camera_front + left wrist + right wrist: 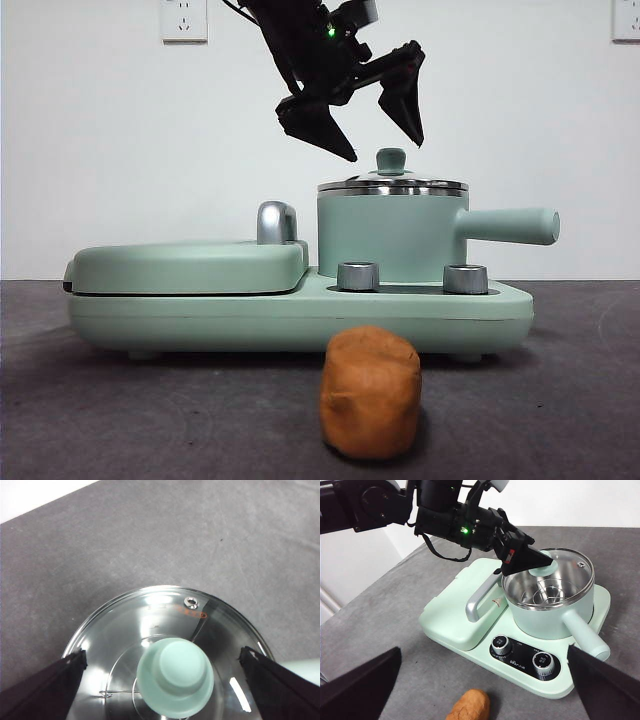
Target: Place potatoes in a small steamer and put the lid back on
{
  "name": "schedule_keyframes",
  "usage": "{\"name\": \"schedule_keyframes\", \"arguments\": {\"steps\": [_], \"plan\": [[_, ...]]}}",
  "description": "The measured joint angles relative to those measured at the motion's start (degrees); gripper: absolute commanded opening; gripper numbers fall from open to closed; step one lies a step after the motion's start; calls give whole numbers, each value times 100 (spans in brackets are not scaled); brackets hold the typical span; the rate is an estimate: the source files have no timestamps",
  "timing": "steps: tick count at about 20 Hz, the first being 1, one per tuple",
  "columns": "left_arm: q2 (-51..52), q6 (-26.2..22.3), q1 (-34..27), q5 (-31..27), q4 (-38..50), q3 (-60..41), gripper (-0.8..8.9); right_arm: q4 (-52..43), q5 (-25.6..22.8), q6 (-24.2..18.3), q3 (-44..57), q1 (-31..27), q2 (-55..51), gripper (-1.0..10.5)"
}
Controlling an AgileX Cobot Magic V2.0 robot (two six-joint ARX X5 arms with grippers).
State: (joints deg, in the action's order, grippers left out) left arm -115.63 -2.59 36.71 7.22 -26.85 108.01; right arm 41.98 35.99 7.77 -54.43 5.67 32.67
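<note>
From the front, the left gripper (383,135) hangs just above the small steamer (390,238), jaws spread wide either side of the mint knob of the lid (392,184), touching nothing. The lid sits closed on the steamer's steel rim. The potato (370,392) lies on the bench (150,420) in front of the steamer, well apart from it.

Over the left wrist, the lid (165,635) fills the picture with its knob between the two open jaws. If the gripper (162,662) drops off-centre, one jaw could strike the glass, or the pinch could catch only the knob's edge and slip.

Through the right wrist, the right gripper (485,685) waits open and empty on the knob-dial side of the steamer (552,612), with the potato (470,706) just below it on the bench (400,625). The left gripper (525,562) shows dark over the lid (555,575). I judge the bigger risk later: a weakly held lid could tilt as it lifts, knock the rim, and shift the steamer on its base.
</note>
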Motion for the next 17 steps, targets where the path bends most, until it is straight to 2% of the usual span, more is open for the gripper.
{"name": "schedule_keyframes", "arguments": {"steps": [6, 14, 17], "plan": [[-4, -256, 83, 0, -127, 11, 496, 0, -24, 2, 0, 0, 0, 529], [-111, -260, 83, -2, -77, 17, 494, 0, -24, 9, 0, 0, 0, 529], [-111, -260, 83, -2, -79, 24, 464, 2, -24, 17, 2, 0, 0, 529]]}}
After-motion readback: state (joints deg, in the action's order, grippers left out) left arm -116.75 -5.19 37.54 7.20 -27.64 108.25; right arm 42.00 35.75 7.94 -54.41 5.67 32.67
